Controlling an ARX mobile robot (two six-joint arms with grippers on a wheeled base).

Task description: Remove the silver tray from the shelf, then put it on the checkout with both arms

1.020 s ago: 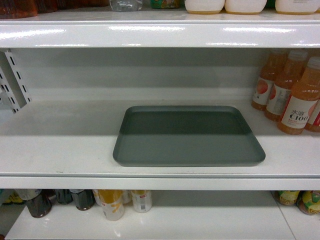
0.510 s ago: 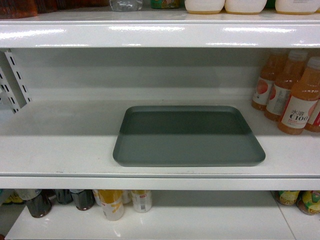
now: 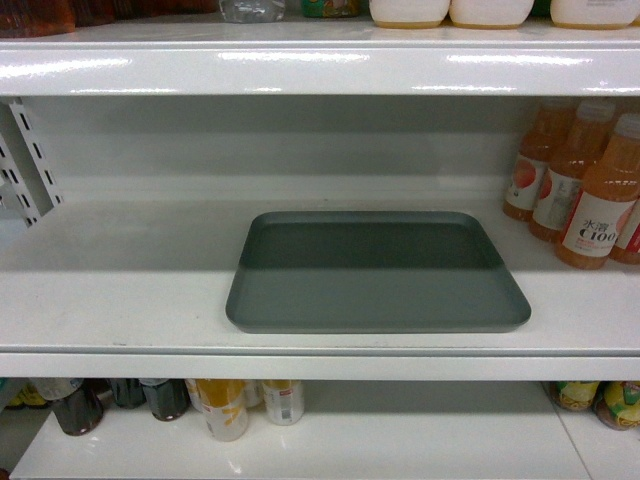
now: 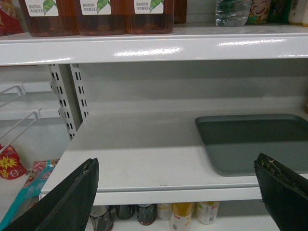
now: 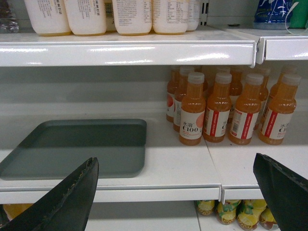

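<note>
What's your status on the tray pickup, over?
Left gripper and right gripper open, short of the shelf. Dark grey-green tray flat on shelf, untouched. Orange bottles right of tray, apart from it.

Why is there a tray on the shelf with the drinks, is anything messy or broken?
Nothing looks spilled or broken. The one odd thing is the dark grey-green tray itself: it lies flat and empty on the shelf, among bottles, with orange juice bottles standing upright to its right. It sits close to the shelf's front edge, not overhanging.

orange juice bottles (image 5: 219, 108) — clustered upright, white jugs (image 5: 110, 14) above
</note>
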